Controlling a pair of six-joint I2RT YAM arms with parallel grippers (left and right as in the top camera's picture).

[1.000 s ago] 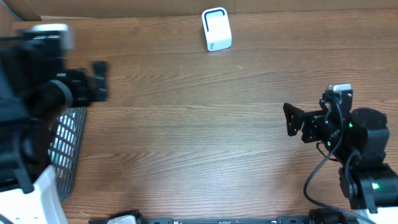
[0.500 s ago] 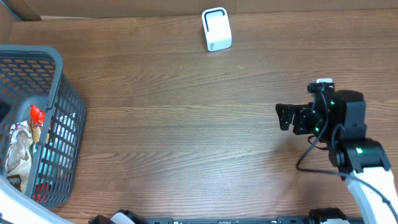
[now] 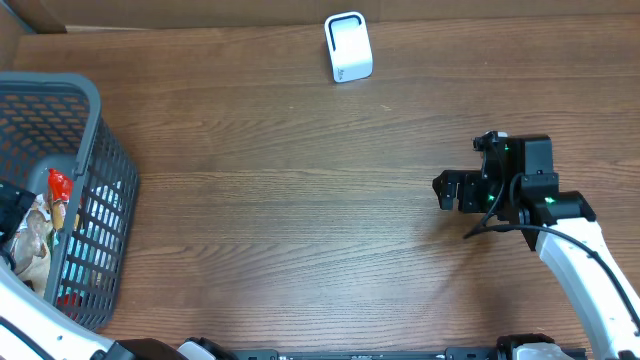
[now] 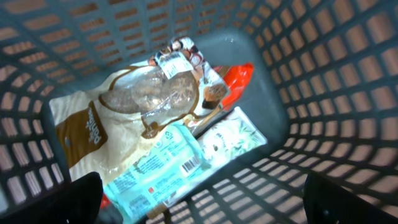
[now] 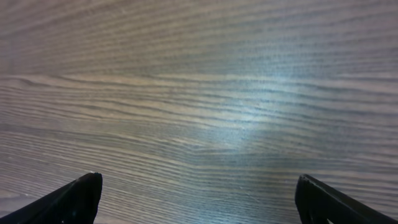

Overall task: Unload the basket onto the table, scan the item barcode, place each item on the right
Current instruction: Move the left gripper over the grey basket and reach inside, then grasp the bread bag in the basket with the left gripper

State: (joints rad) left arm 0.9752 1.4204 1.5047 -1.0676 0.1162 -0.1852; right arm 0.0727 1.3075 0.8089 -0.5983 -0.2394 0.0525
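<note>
Packets lie heaped on the floor of the grey basket (image 3: 62,88) at the left end of the bench (image 3: 300,220), and that is where the thing I need to scan sits. Through the left wrist camera I am looking straight down into it. A teal packet (image 4: 158,168) lies nearest the left gripper (image 4: 199,194), just ahead of the gap between the fingers. Its printed barcode (image 4: 189,165) faces up. The long axis of that packet runs slantwise, from lower left to upper right of the wrist view, so I judge the wrist needs a turn before the jaws can close across its narrow side. A brown-and-white pouch (image 4: 93,124) overlaps its far end, with a red wrapper (image 4: 236,78) and a pale green packet (image 4: 233,140) just beside it.

The left gripper is released, fingers spread wide with nothing between them. The right gripper (image 3: 448,190) is likewise spread and empty, hovering over bare wood well apart from the basket, so the left arm is plainly the nearer one. The white block (image 3: 348,47) at the far edge (probably the scanner) stands between the two arms' sides, well away from both.
</note>
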